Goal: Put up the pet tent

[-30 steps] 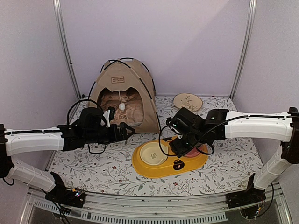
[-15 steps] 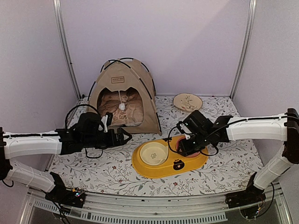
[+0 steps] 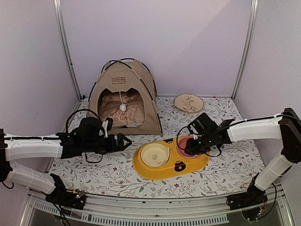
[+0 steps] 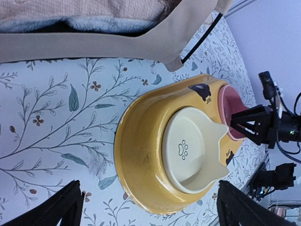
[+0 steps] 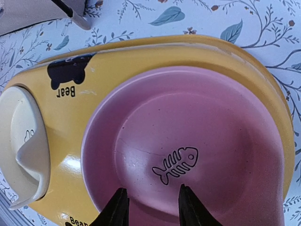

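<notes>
The beige pet tent [image 3: 123,94] stands upright at the back left, with black poles, a brown label, a white pom-pom [image 3: 122,108] in its arched doorway and a cushion inside. Its lower edge shows at the top of the left wrist view [image 4: 108,40]. My left gripper [image 3: 123,140] is open and empty, low over the table in front of the tent. My right gripper [image 3: 186,147] is open and empty, just above the pink bowl [image 5: 188,146] of the yellow two-hole bowl tray [image 3: 170,160].
The yellow tray also holds a cream bowl [image 3: 154,154], seen in the left wrist view [image 4: 193,148] too. A round beige dish [image 3: 189,103] lies at the back right. Metal frame posts and lilac walls enclose the flowered table cover [image 3: 103,172].
Both arms have drawn back toward the near side and lowered. The left gripper moved away from the tent doorway; the right gripper moved right, uncovering the pink bowl.
</notes>
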You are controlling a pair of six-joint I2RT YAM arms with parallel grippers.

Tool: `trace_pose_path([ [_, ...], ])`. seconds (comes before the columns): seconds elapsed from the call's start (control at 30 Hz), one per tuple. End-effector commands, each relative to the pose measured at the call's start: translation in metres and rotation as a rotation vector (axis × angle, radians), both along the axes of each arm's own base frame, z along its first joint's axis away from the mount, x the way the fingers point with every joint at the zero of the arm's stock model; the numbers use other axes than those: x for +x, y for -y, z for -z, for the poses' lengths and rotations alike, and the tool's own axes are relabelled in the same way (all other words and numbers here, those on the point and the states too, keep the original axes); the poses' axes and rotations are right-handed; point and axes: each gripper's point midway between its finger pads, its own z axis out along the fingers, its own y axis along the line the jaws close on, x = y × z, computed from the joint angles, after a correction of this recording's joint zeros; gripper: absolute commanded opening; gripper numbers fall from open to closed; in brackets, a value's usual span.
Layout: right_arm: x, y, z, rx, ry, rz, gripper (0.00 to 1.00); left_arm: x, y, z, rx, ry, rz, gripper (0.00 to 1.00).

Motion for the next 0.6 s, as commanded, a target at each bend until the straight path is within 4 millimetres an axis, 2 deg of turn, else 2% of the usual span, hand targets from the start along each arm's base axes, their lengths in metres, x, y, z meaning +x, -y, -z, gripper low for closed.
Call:
trace_pose_path([
  [0.0, 0.016, -0.011, -0.049, 0.079, 0.109, 0.008, 0.41, -0.009, -0.007, 0.023, 0.015, -0.052, 0.001, 0.99],
  [0.07, 0.02, -0.012, -0.066, 0.098, 0.147, 0.006, 0.47, -0.01, -0.007, 0.024, 0.011, -0.053, 0.001, 0.99],
  [0.27, 0.03, -0.012, -0.113, 0.15, 0.266, 0.009, 0.74, -0.004, 0.0, 0.015, -0.008, -0.025, 0.009, 1.0],
  [0.43, 0.033, -0.004, -0.157, 0.227, 0.367, 0.035, 0.96, -0.002, 0.01, 0.008, -0.026, -0.004, 0.039, 0.99],
  [0.47, 0.034, -0.002, -0.166, 0.242, 0.392, 0.045, 0.99, -0.002, 0.012, 0.006, -0.03, 0.002, 0.046, 1.0],
  [0.57, 0.034, 0.013, -0.193, 0.28, 0.489, 0.093, 0.99, -0.001, 0.018, -0.002, -0.041, 0.032, 0.066, 1.0],
])
